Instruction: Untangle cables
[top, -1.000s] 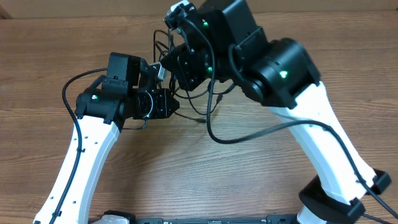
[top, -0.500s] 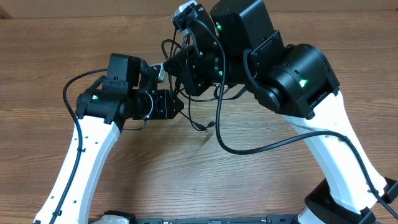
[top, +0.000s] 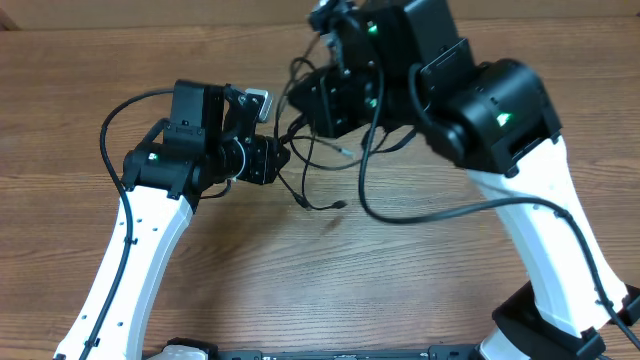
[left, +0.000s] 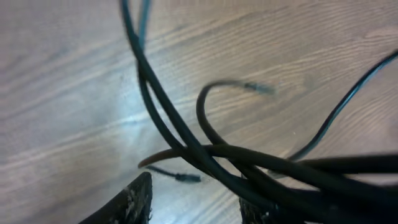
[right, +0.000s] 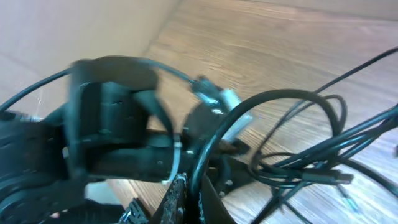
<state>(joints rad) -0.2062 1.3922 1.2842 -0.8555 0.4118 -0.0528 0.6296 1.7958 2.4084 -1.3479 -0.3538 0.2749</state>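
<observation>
Overhead: the cables hang in a tangle between the two wrists, above the table. Loose plug ends trail down just right of the left gripper. The right arm is over the far side of the bunch.

Left wrist: fingers are apart with bare wood between them. Several cords cross above the right one, and a plug end is just beyond.

Right wrist: the right gripper is pinched together on a black cord that loops up from it. It's blurry.

Bright, even light; soft shadows. Glare patch on table; both wrist views blurred, cables soft.
</observation>
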